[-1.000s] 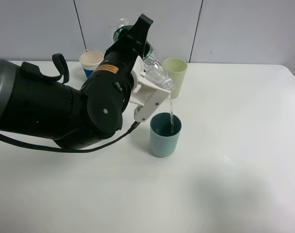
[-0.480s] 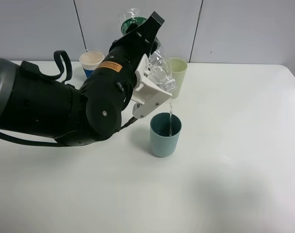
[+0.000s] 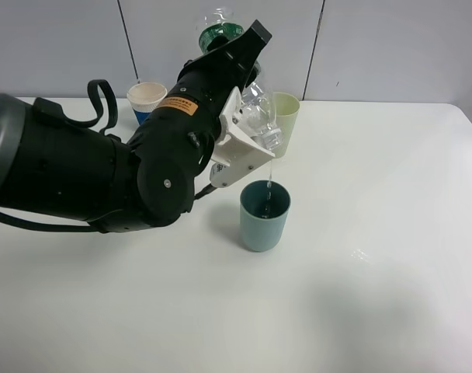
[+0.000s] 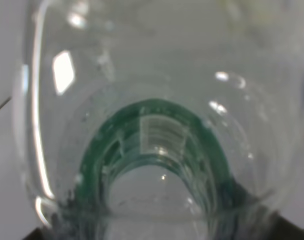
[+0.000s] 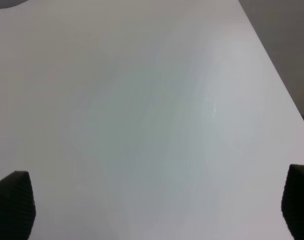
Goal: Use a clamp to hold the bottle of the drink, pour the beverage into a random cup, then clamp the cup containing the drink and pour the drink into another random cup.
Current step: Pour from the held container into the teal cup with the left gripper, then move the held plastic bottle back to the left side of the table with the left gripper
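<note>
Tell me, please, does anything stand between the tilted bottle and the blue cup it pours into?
Nothing visible does. The mouth of the bottle hangs right above the open blue cup, and a thin stream falls straight in. The green cup stands behind, out of the path.

Three cups (image 3: 265, 215) (image 3: 286, 113) (image 3: 147, 98) and one bottle (image 3: 218, 29) here.

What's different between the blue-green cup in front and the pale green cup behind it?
Colour: the blue-green cup is dark teal, the pale green cup light yellowish green. Place: the blue-green cup stands in the open, the pale green cup farther back, partly behind the tilted bottle. State: drink trickles from the bottle into the blue-green cup, none into the pale green cup. Both stand upright on the white table.
</note>
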Available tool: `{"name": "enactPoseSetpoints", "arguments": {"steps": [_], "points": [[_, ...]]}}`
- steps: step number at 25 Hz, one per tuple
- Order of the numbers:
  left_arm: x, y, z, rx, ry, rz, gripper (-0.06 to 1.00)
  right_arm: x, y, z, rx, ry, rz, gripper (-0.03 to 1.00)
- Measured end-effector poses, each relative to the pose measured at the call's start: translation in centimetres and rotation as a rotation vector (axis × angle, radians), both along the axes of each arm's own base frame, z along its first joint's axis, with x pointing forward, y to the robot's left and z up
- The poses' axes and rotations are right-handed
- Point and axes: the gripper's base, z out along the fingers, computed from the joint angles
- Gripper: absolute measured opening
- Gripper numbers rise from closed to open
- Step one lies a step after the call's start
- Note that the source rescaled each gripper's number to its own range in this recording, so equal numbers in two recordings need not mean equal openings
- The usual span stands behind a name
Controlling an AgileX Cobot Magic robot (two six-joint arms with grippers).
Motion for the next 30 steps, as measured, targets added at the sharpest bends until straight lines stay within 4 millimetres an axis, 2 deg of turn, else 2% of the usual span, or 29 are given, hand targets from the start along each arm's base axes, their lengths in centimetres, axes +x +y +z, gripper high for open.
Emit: {"name": "enactPoseSetpoints", "arguments": {"steps": [6,13,16,22,30], "points": [[0.0,0.5,-0.1,-0.208,0.110,0.036,0.02,0.0,0.0,0.0,0.000,0.000,0.000,1.00],[-0.4,1.6,0.4,-0.617,0.237,0.077,0.02,0.0,0.0,0.0,0.000,0.000,0.000,1.00],[-1.1,2.5,0.4,-0.735,0.299,0.065,0.02,0.0,0.0,0.0,0.000,0.000,0.000,1.00],[-2.7,4.9,-0.2,-0.979,0.390,0.078,0.02,0.0,0.0,0.0,0.000,0.000,0.000,1.00],[-4.6,8.8,-0.9,-1.529,0.577,0.075,0.02,0.0,0.0,0.0,0.000,0.000,0.000,1.00]]}}
